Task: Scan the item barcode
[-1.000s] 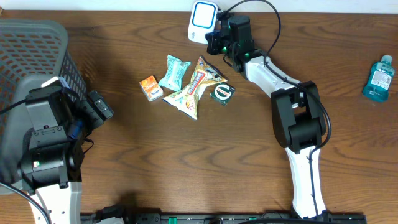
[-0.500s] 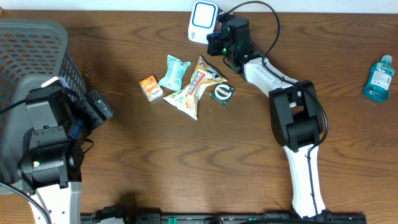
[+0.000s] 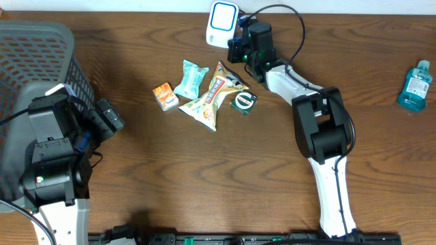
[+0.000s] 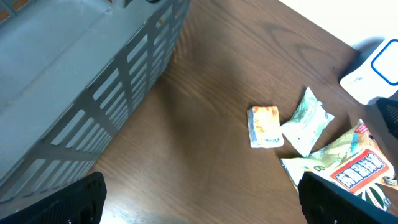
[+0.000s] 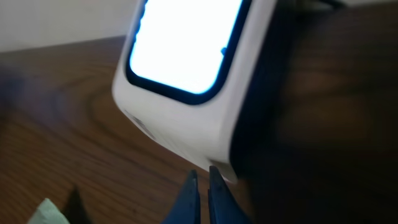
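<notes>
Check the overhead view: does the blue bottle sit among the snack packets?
No, the blue bottle lies alone far to the right, well apart from the snack packets.

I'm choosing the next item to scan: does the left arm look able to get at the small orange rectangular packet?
Probably yes: the small orange rectangular packet lies nearest the open left gripper, with only bare wooden table between them.

Table: basket at left rear; scanner at rear centre; before the scanner, a cluster running left to right of small packet, pouch just beside it, snack bag, square pack; bottle well apart, far right.
</notes>
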Controlling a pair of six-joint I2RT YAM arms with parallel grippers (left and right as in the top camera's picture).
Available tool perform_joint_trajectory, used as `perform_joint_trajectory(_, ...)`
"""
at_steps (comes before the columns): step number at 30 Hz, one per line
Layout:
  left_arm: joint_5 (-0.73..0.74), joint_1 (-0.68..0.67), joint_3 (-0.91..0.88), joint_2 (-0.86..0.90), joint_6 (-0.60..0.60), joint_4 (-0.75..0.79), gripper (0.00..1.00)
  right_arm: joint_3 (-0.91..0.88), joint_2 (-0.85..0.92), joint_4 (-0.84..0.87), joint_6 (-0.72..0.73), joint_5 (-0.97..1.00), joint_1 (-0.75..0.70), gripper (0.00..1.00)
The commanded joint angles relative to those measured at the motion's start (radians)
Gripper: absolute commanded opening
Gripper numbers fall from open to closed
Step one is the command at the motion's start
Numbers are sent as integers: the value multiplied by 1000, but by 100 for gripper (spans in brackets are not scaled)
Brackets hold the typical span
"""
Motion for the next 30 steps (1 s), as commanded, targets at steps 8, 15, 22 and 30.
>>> perform_joint_trajectory(8, -12, 6, 5, 2, -9, -1, 98, -2, 22, 14, -12, 110, -31, 1)
perform_joint_trajectory(15, -12, 6, 5, 2, -9, -1, 98, -1, 9, 3, -19, 118, -81, 1)
perform_joint_trajectory(22, -12, 6, 5, 2, -9, -1, 98, -1, -90, -156, -51, 115, -142, 1)
perform_joint_trajectory(30, -12, 6, 5, 2, -9, -1, 98, -1, -333, -650, -186, 27, -176, 36)
